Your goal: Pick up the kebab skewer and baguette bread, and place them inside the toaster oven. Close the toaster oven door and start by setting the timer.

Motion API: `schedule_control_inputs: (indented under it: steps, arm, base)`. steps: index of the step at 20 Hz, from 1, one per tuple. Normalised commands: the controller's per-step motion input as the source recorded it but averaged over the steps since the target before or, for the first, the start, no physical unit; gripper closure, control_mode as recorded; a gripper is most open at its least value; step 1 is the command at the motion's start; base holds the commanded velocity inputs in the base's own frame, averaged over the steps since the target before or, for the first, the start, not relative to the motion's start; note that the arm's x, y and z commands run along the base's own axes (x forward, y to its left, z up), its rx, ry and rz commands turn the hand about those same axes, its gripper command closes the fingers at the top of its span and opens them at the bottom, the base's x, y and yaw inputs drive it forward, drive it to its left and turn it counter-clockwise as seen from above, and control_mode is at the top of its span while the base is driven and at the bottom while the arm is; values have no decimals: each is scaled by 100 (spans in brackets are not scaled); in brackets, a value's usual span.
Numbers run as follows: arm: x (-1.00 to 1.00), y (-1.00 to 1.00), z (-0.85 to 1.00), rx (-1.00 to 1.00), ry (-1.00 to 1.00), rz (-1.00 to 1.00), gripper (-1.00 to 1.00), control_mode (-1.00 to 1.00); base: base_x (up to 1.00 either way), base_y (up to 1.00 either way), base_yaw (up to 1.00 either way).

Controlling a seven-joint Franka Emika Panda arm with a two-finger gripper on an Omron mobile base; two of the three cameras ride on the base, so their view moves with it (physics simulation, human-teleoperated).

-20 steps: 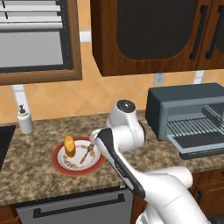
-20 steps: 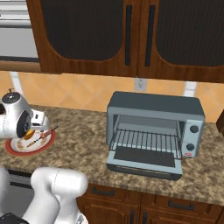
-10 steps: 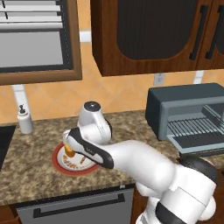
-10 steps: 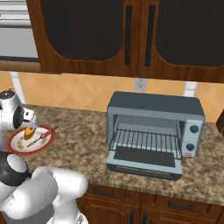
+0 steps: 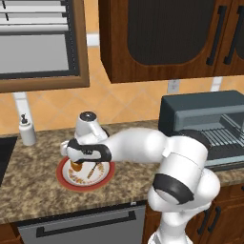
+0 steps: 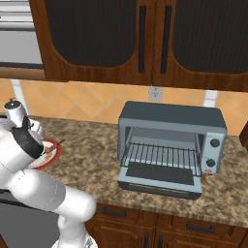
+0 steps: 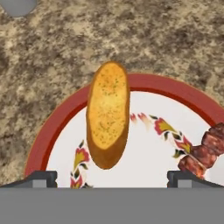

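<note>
Hovering over the plate (image 5: 64, 179), gripper (image 7: 111, 177) jaws spread wide, nothing between them. Hand view: baguette (image 7: 107, 113) lies on the plate's (image 7: 52, 131) white face, one end reaching over the red rim, other end pointing toward the gap between the fingertips (image 7: 41, 178), not touching either. Skewer (image 7: 205, 151) sits on the same plate, apart from the baguette, its reddish-brown chunks just past the other fingertip. Left base view: arm (image 5: 143, 147) stretches along the granite counter (image 5: 33, 190) to the plate; hand covers most of the food, a bit of baguette (image 5: 75, 166) and skewer (image 5: 89, 172) visible beneath. Toaster oven (image 6: 172, 140) stands well away from the plate (image 6: 51, 155) on the same counter, door (image 6: 160, 180) dropped flat, wire rack (image 6: 162, 156) bare.
</note>
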Motion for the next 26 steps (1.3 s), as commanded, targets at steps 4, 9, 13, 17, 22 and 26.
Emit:
schedule_control_inputs:
  steps: [4, 9, 13, 17, 22, 26]
  arm:
    - [0, 1, -39, 0, 0, 0, -100, -100]
    - [1, 0, -36, 0, 0, 0, -100, -100]
    - [24, 9, -18, 0, 2, 0, -100, -100]
    - [23, 2, -13, 0, 4, 0, -100, -100]
    - [25, 13, -14, 0, 4, 0, -100, -100]
    - [23, 19, -13, 0, 4, 0, -100, -100]
  base:
    - [0, 0, 0]
    - [0, 0, 0]
    - [0, 0, 0]
    - [0, 0, 0]
    - [0, 0, 0]
    - [0, 0, 0]
